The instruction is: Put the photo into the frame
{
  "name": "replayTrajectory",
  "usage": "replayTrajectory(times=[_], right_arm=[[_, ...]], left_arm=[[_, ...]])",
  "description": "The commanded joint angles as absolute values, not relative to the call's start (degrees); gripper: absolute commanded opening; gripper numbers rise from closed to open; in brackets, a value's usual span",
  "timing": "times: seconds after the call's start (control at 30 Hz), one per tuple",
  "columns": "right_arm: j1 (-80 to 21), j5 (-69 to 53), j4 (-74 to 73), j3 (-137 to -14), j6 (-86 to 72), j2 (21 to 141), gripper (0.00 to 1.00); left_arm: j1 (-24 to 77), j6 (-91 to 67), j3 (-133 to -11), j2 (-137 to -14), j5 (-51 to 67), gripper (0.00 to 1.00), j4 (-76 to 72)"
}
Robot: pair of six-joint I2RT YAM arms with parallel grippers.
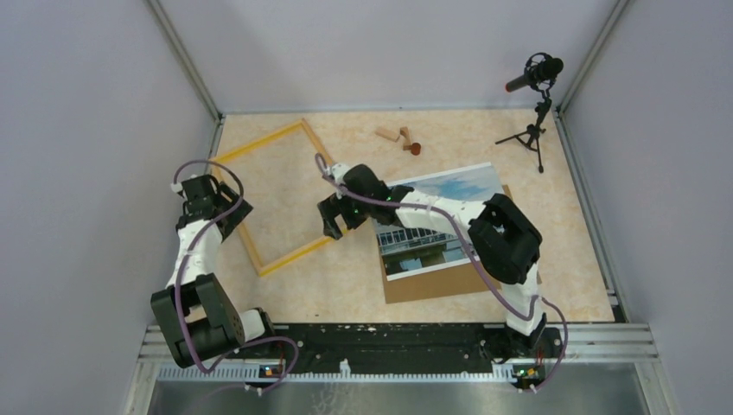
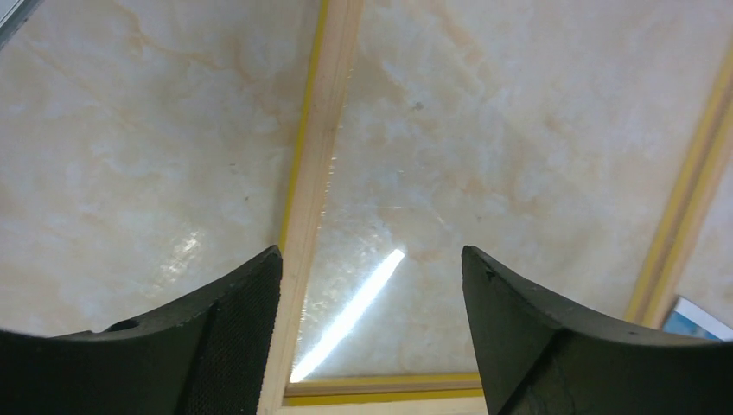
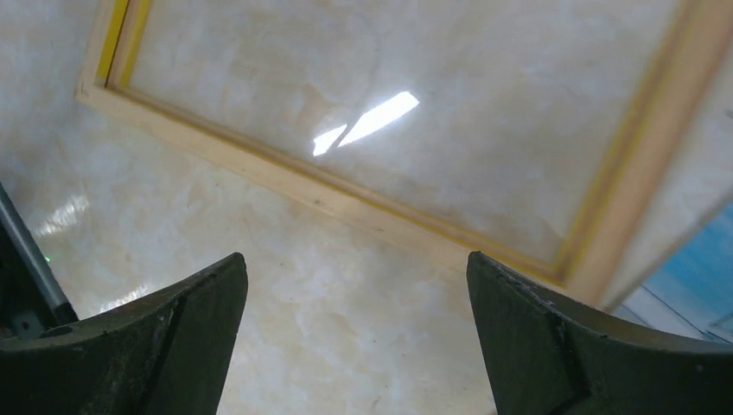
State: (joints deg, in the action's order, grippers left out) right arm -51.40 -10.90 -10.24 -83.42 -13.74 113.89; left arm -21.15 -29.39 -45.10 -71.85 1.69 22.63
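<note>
Beige marbled tabletop (image 1: 346, 290) carries the frame (image 1: 259, 142), a thin yellow-orange wooden rectangle lying flat, turned diamond-wise, left of centre. To its right lies the photo (image 1: 419, 252), white-bordered, showing a white building under blue sky. It rests on a brown backing board (image 1: 432, 285), and the right arm stretches across it. The left gripper (image 2: 372, 255) hangs over the frame's left rail and the right gripper (image 3: 356, 259) near its right corner, both spread wide and empty. Wooden bits (image 1: 393, 134) and a tripod microphone (image 1: 536, 73) sit along the top.
</note>
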Motion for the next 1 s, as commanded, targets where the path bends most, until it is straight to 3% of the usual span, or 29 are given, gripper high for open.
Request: replayTrajectory(times=[0.0,0.17,0.27,0.43,0.57,0.7,0.83,0.97], right_arm=[[-58.96,-3.54,3.41,-76.42,3.56,108.18,0.95],[-63.81,-14.54,19.36,-61.3,27.58,101.46,0.93],[-63.81,-23.72,30.08,-53.0,40.58,99.2,0.98],[-63.81,-29.31,24.22,-59.55,49.12,105.34,0.92],[-63.87,-30.65,22.79,-63.56,53.54,110.71,0.8],[-63.91,-29.42,23.48,-66.31,53.46,114.0,0.75],[-63.92,-26.46,18.76,-72.33,55.25,118.83,0.6],[-63.85,-25.2,16.81,-75.06,56.74,121.54,0.57]], left_arm=[[-21.01,-31.2,-49.7,-69.27,7.0,0.82,22.98],[-20.1,-31.84,-50.72,-68.78,7.01,0.83,26.37],[-17.56,-32.15,-51.29,-67.58,5.15,0.83,28.11],[-13.4,-29.73,-52.78,-65.87,0.69,0.88,28.69],[-8.84,-29.06,-56.04,-66.12,0.78,0.89,30.6],[-5.43,-28.86,-56.39,-65.23,-1.4,0.89,31.72],[-5.19,-29.44,-51.92,-62.54,0.55,0.89,27.64],[-5.19,-29.01,-50.23,-60.73,1.4,0.89,26.59]])
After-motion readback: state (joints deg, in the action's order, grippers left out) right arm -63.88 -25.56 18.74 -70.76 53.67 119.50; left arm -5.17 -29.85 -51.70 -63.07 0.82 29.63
